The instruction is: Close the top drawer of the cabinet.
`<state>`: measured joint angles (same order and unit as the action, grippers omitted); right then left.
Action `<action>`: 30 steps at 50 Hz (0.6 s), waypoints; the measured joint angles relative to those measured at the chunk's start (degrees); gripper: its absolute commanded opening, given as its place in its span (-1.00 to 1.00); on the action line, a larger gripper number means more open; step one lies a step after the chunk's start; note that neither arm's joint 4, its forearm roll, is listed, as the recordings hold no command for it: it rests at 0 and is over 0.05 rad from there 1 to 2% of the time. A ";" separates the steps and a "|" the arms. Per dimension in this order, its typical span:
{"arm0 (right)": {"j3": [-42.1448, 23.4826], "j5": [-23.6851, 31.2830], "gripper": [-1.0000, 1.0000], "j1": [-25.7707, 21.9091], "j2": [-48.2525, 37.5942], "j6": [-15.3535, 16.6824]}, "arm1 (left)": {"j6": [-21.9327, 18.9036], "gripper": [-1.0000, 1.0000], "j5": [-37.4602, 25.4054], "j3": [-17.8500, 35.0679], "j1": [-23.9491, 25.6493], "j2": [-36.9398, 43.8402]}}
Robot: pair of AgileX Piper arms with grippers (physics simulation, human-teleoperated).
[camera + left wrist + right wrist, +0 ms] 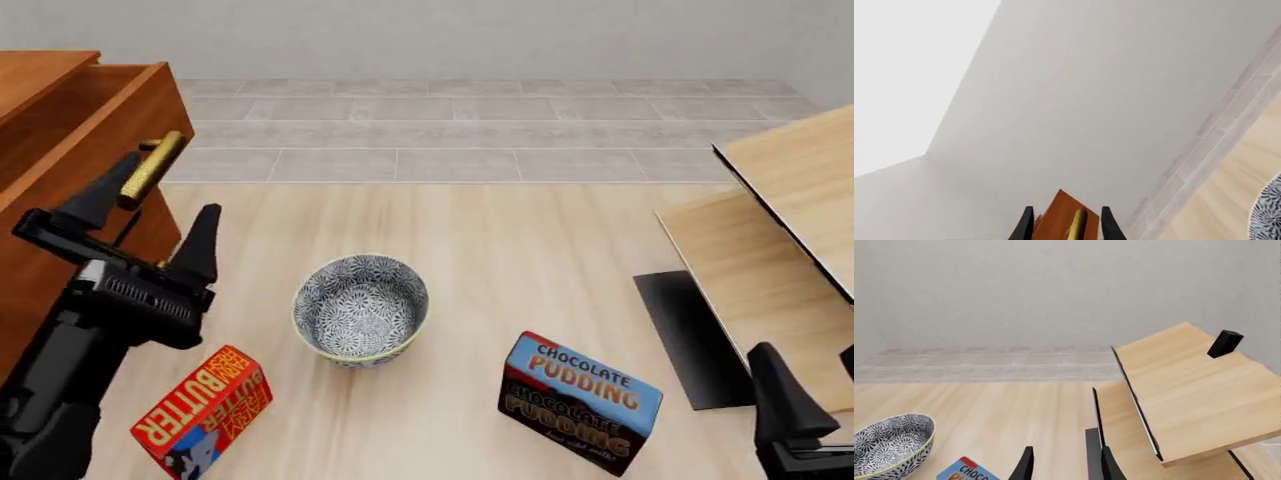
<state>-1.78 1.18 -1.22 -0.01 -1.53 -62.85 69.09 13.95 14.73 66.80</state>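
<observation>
The reddish-brown cabinet (34, 75) stands at the far left of the front view. Its top drawer (114, 115) is pulled out, with the brass bar handle (151, 166) on its front panel. My left gripper (147, 222) is open, its fingers just in front of and below the handle, apart from it. In the left wrist view the left gripper (1067, 227) is open, with a corner of the top drawer (1057, 212) and the handle (1079, 222) between the fingertips. My right gripper (814, 390) is low at the right, open and empty; it also shows in the right wrist view (1066, 467).
A patterned bowl (360, 305) sits mid-table. A red butter box (203, 408) lies by my left arm. A chocolate pudding box (581, 400) stands front right. Pale light-wood furniture (781, 215) with a black panel (683, 335) fills the right side.
</observation>
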 measured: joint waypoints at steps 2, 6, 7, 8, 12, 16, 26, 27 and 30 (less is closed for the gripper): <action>-0.07 0.04 1.00 0.05 0.00 -0.02 | -0.75 1.00 0.15 0.38 -0.26 0.51; -0.18 0.11 1.00 0.12 0.00 -0.07 | -2.36 1.00 0.36 1.16 -0.87 1.45; -0.22 0.13 1.00 0.14 0.00 -0.09 | -2.82 1.00 0.41 1.39 -1.03 1.75; -0.25 0.14 1.00 0.15 0.00 -0.10 | -3.29 1.00 0.44 1.63 -1.23 2.04; -0.35 0.18 1.00 0.22 0.00 -0.14 | -4.83 1.00 0.56 2.48 -1.95 3.06; -0.39 0.17 1.00 0.29 0.00 -0.20 | -6.27 1.00 0.64 3.39 -2.72 4.32; -0.44 0.14 1.00 0.47 0.00 -0.29 | -8.38 1.00 0.75 5.27 -4.32 7.33; -0.44 0.14 1.00 0.50 0.00 -0.30 | -8.52 1.00 0.75 5.42 -4.46 7.59; -0.46 0.13 1.00 0.57 0.00 -0.34 | -8.91 1.00 0.77 5.83 -4.98 8.39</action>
<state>-2.25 1.31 -0.65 -0.01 -1.87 -71.76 69.86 19.77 9.76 75.19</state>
